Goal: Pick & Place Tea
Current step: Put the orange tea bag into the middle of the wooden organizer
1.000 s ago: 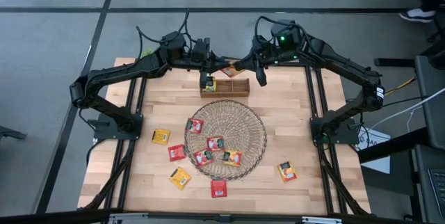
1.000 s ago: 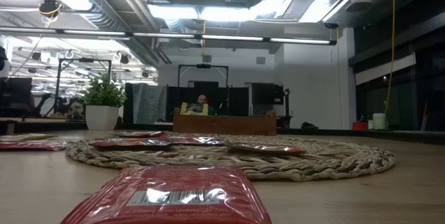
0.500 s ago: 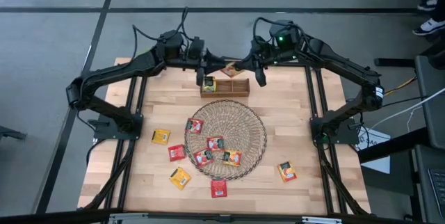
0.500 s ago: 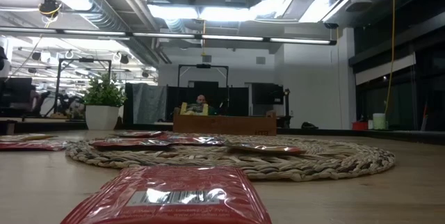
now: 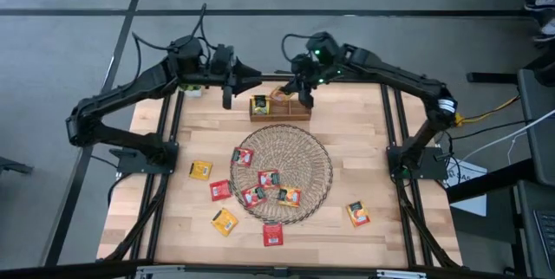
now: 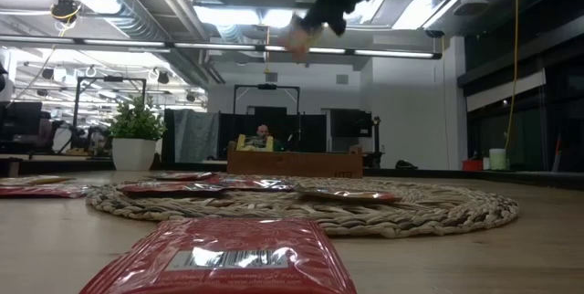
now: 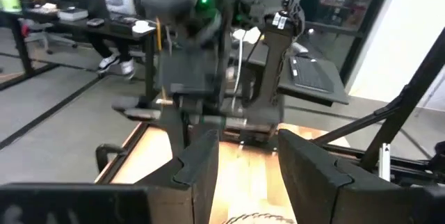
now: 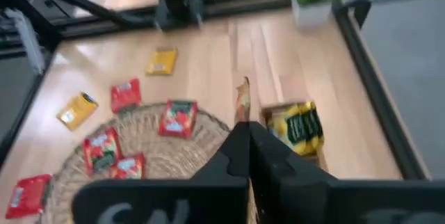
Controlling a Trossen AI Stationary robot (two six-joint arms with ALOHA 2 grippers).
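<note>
An orange tea sachet hangs just above the wooden box at the table's far edge, with my right gripper shut on it. A yellow sachet lies in the box's left compartment. Several red and yellow sachets lie on the round wicker mat and on the table around it. My left gripper is open and holds nothing. It hovers left of the box, pointing toward the right arm. My right gripper pinches the orange sachet by one edge between its two shut fingers. The sachet sticks out past the fingertips and shows edge-on in the right wrist view. The fingers slant down from the table's far right. The sachet is lifted clear, over the box.
A small potted plant stands at the far left corner, close behind my left arm. One red sachet lies near the front edge. Three sachets lie left of the mat and an orange one lies to its right.
My left gripper has drawn back from over the box toward the table's left edge and risen a little; the yellow sachet stays in the box. My right gripper has come down and leftward toward the box, carrying the orange sachet with it.
</note>
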